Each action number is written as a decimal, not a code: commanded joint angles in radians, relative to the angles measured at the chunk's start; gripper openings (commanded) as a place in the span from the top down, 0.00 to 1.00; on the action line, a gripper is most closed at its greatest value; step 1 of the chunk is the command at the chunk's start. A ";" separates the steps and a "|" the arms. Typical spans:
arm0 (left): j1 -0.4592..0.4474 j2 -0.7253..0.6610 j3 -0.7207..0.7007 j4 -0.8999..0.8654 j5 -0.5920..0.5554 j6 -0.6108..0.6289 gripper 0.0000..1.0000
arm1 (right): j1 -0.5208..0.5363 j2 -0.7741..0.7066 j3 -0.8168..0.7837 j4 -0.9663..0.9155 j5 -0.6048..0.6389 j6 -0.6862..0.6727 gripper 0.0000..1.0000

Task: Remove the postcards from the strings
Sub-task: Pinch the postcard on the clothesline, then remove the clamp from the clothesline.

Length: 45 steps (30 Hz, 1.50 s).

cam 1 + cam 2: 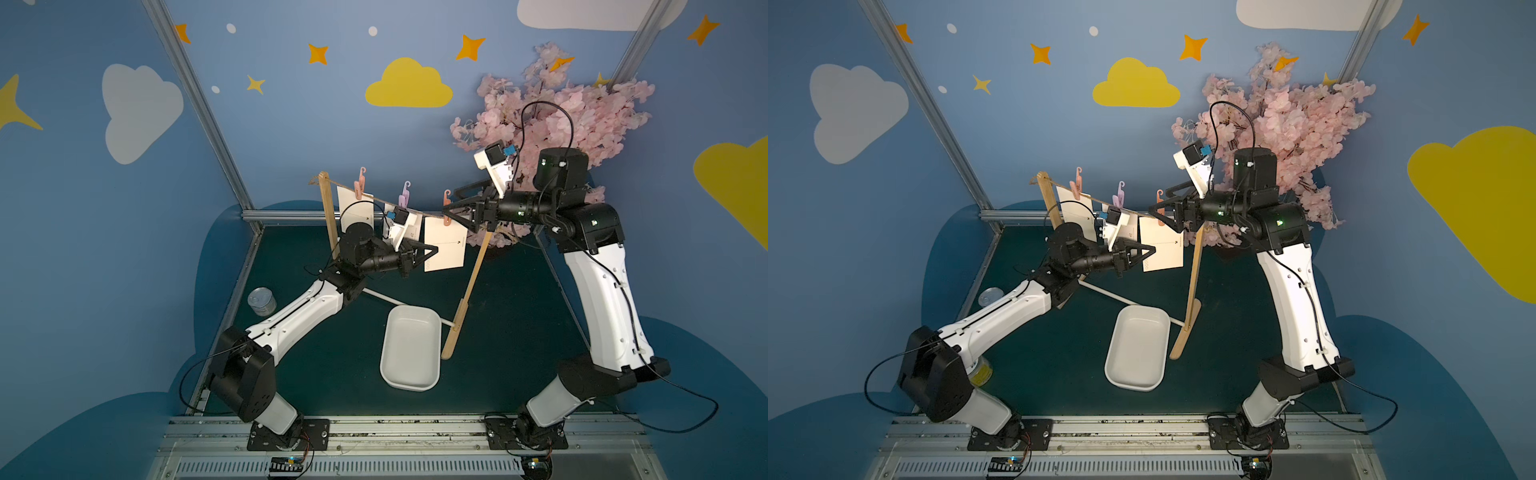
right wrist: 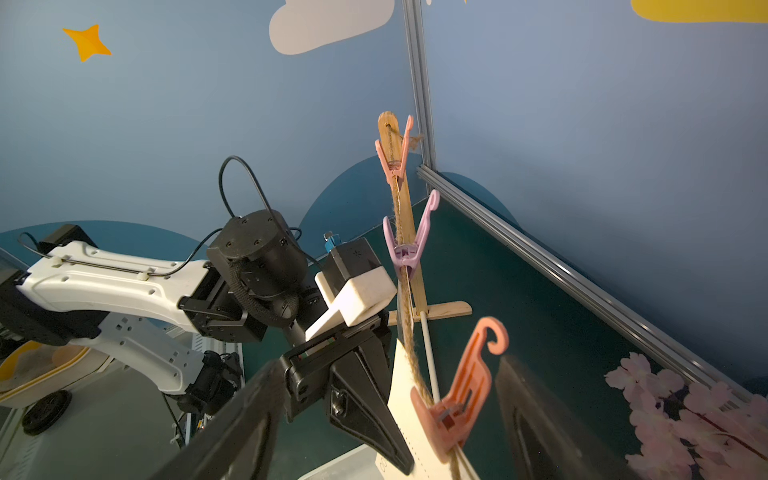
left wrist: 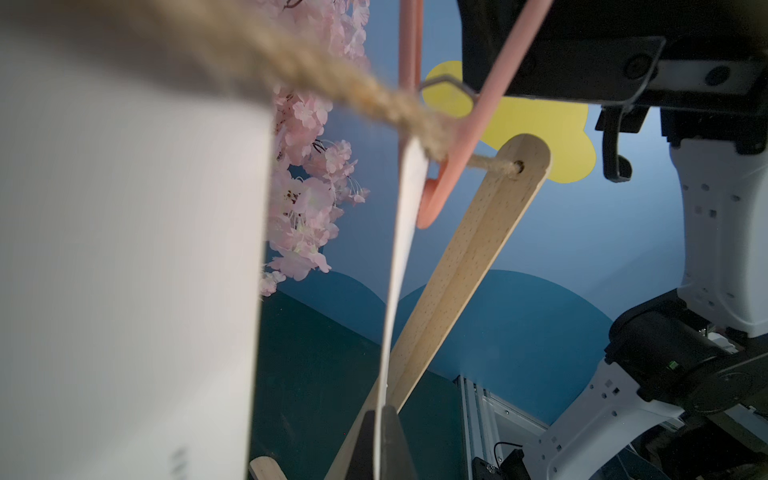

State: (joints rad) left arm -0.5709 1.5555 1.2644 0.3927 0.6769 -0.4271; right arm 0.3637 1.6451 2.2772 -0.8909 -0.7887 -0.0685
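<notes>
Three postcards (image 1: pixel 353 205) hang from the twine (image 1: pixel 380 200) strung between two wooden posts (image 1: pixel 328 216), each pinned from above. The left gripper (image 1: pixel 432 252) is clamped on the lower side edge of the end card (image 1: pixel 446 245). The right gripper (image 1: pixel 451 204) stands wide apart around that card's salmon clothespin (image 1: pixel 446 208), not yet squeezing it. The card looks light, thin and easily creased. I'd hold it gently by the edge and pull only once the pin lets go.

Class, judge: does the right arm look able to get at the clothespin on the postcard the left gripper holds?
Likely yes: the right gripper stands open either side of that clothespin, nothing between.
</notes>
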 commanded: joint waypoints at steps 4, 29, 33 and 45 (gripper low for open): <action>0.008 0.003 0.038 -0.017 0.036 0.002 0.97 | 0.006 0.046 0.064 -0.070 -0.054 -0.047 0.22; 0.011 0.016 0.059 -0.045 0.040 0.008 0.97 | -0.027 0.074 0.132 -0.132 0.035 -0.065 0.18; 0.012 0.013 0.058 -0.047 0.037 0.010 0.97 | -0.040 0.072 0.132 -0.136 0.024 -0.059 0.18; 0.012 0.013 0.067 -0.060 0.036 0.015 0.97 | -0.018 0.102 0.149 -0.142 -0.042 -0.079 0.18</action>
State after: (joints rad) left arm -0.5629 1.5635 1.2961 0.3424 0.7143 -0.4259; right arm 0.3332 1.7390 2.3913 -1.0153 -0.7975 -0.1360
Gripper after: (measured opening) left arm 0.047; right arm 0.823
